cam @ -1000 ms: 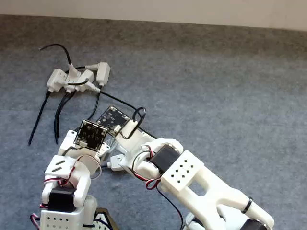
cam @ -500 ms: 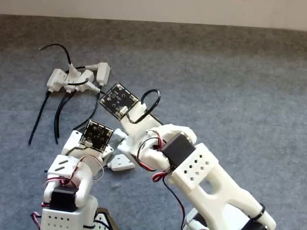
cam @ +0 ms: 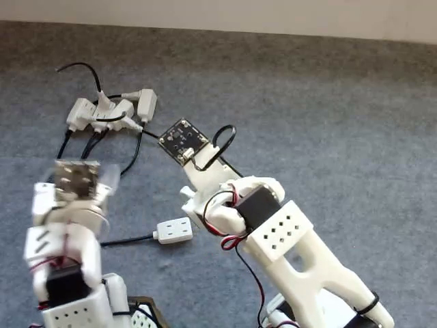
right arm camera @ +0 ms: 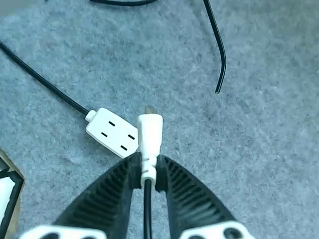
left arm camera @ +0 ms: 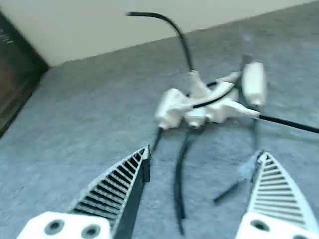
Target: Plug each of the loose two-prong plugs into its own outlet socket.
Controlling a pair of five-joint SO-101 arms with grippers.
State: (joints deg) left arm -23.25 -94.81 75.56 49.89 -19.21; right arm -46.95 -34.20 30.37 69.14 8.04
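Note:
My right gripper [right arm camera: 148, 167] is shut on a white two-prong plug [right arm camera: 150, 130], whose black cord runs back between the fingers. The plug's prongs point away from the wrist, and it hangs just beside a white outlet socket block [right arm camera: 112, 131] lying on the carpet. In the high view that socket block [cam: 173, 230] lies between the two arms, its cord leading left. My left gripper [left arm camera: 203, 152] is open with nothing in it, facing a cluster of white plugs and adapters [left arm camera: 209, 99] with black cords. That cluster [cam: 109, 112] sits at the far left of the carpet.
Grey carpet [cam: 328, 116] covers the floor, bare to the right of the arms. Black cords [cam: 68, 157] trail from the cluster toward the left arm. A loose black cable end [right arm camera: 218, 74] lies beyond the held plug. A pale wall [left arm camera: 99, 25] lines the far edge.
The left arm has swung left, away from the socket block, and now faces the cluster. The right arm's wrist has shifted farther from the arms' bases, leaving the socket block uncovered.

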